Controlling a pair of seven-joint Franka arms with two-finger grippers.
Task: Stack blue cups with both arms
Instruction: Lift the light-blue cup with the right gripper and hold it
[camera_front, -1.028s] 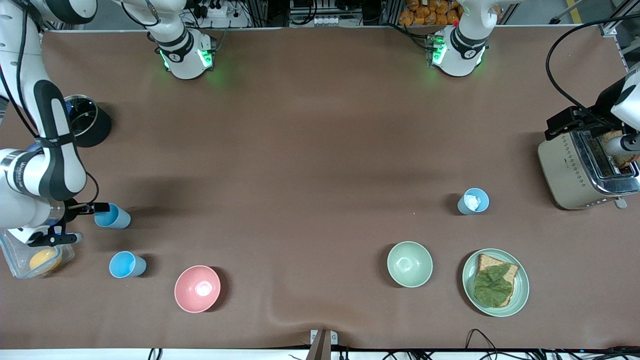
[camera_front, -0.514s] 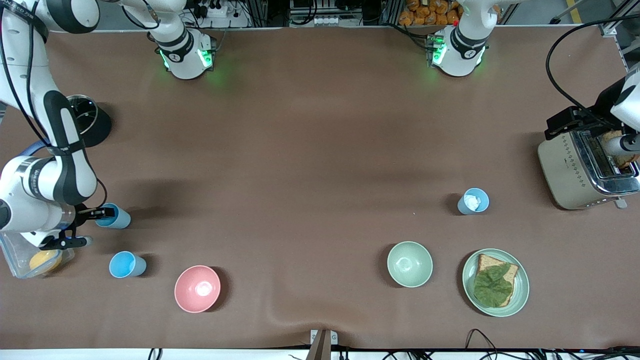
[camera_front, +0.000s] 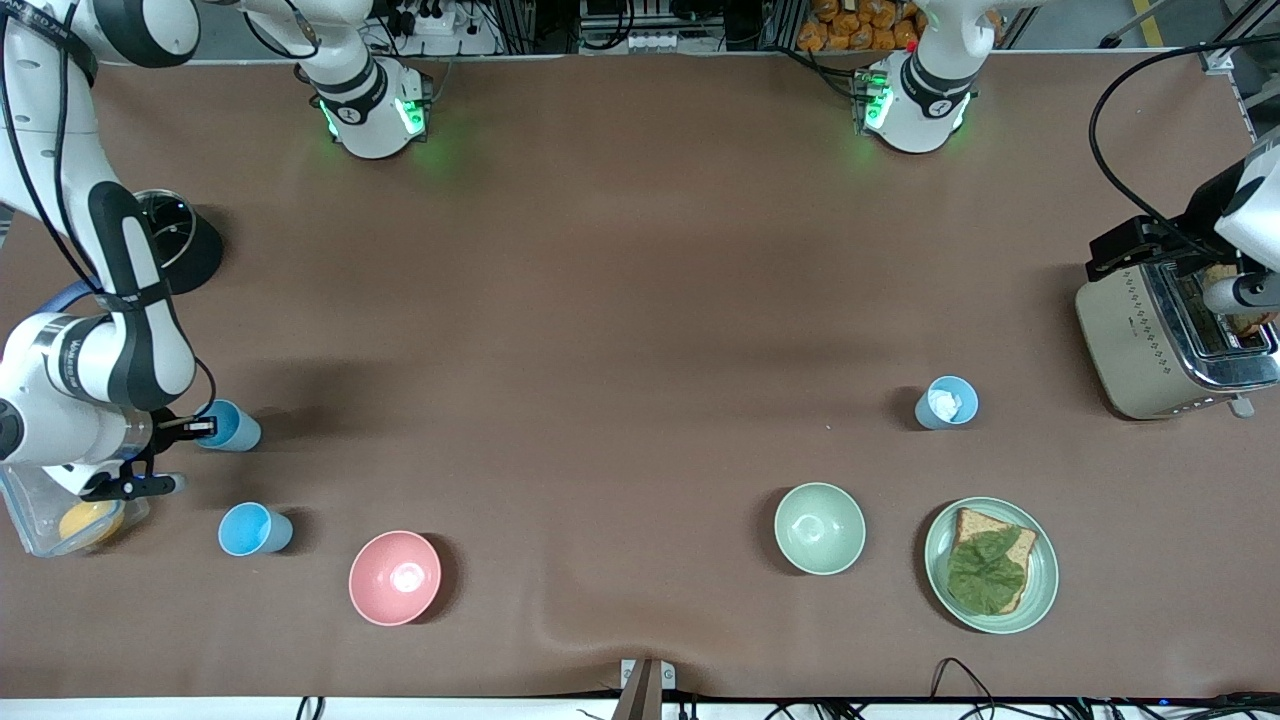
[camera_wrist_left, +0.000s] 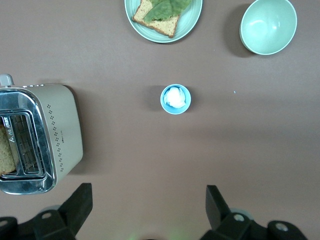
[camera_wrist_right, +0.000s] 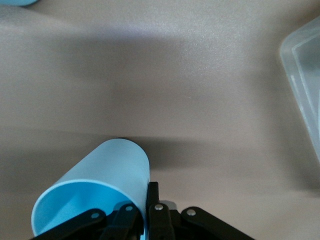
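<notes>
My right gripper (camera_front: 196, 430) is shut on the rim of a bright sky-blue cup (camera_front: 234, 427) at the right arm's end of the table. The right wrist view shows one finger inside and one outside the cup wall (camera_wrist_right: 100, 172), with the gripper (camera_wrist_right: 145, 210) holding it tilted. A second sky-blue cup (camera_front: 255, 528) stands upright nearer the front camera. A paler grey-blue cup (camera_front: 946, 402) with something white inside stands toward the left arm's end; it also shows in the left wrist view (camera_wrist_left: 175, 99). My left gripper (camera_wrist_left: 146, 207) is open and empty, high over the table beside the toaster.
A pink bowl (camera_front: 395, 578), a green bowl (camera_front: 820, 528) and a green plate (camera_front: 1040, 585) with bread and a leaf lie along the near side. A toaster (camera_front: 1130, 340) stands under the left arm. A black pot (camera_front: 190, 250) and a clear container (camera_front: 40, 520) are by the right arm.
The right arm has shifted a little, and its gripper has settled on the cup's rim. The held cup has moved slightly. The left arm has barely moved.
</notes>
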